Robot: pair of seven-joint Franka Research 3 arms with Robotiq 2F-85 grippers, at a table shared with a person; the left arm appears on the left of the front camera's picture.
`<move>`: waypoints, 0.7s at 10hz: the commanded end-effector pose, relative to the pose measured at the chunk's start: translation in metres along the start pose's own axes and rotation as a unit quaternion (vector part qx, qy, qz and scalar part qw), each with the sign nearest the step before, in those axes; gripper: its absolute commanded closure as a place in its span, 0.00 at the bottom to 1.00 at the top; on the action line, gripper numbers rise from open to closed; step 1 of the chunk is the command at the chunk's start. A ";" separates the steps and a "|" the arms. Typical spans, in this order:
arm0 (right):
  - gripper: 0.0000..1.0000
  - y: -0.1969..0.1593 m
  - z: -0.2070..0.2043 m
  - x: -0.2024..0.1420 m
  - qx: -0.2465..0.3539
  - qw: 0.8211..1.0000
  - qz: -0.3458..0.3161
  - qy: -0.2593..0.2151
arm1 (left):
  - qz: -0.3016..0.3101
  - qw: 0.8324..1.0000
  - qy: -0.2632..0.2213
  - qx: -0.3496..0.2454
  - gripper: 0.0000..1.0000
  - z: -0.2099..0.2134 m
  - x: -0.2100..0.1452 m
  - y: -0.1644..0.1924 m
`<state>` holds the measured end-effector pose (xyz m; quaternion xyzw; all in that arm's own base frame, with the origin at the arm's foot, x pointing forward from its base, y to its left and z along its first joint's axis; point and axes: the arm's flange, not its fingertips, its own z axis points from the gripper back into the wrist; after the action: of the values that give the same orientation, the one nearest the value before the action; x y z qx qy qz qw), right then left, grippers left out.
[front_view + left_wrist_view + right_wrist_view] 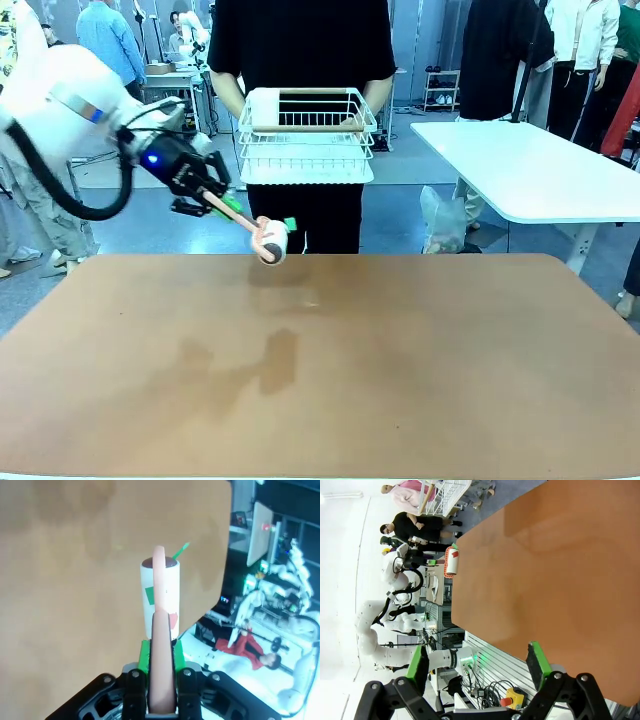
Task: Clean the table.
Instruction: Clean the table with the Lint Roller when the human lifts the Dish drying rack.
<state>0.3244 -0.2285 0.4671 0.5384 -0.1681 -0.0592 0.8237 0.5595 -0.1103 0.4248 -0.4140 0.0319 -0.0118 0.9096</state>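
**Left claw holds a lint roller above the table's far edge**

The left gripper (213, 196) comes in from the left of the front view and is clamped on the pinkish handle (161, 665) of a lint roller (268, 238). In the left wrist view the green pads (144, 656) press the handle from both sides, with no gap showing between pad and handle. The handle runs straight out from the claw to the white roll (160, 592), which carries small red and green scraps stuck to its surface. In the front view the roll hangs near the far edge of the table (320, 370), held up in the air, clear of the top.

The table, reddish-brown and matte, fills the lower part of the front view. Faint darker patches show on it left of centre.

The right gripper (479, 662) is open wide: in its own wrist view the two green-padded fingers (538, 660) stand well apart with nothing between them, over the near part of the table.

Beyond the far edge a person in black holds a white wire basket (306, 140) in front of the body, above table level. A white table (540, 170) stands to the right behind
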 end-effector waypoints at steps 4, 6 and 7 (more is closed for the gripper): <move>0.00 0.004 0.002 0.000 0.008 1.000 0.008 -0.002 | 0.009 0.989 -0.118 0.086 0.79 0.104 -0.070 0.038; 0.00 0.004 0.002 0.000 0.008 1.000 0.008 -0.002 | 0.019 0.984 -0.131 0.118 0.79 0.139 -0.077 0.068; 0.00 0.004 0.002 0.000 0.008 1.000 0.008 -0.002 | 0.021 0.984 -0.133 0.116 0.79 0.147 -0.078 0.075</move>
<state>0.3243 -0.2285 0.4673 0.5386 -0.1679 -0.0590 0.8235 0.4929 0.0518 0.4738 -0.3072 -0.0742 0.0615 0.9468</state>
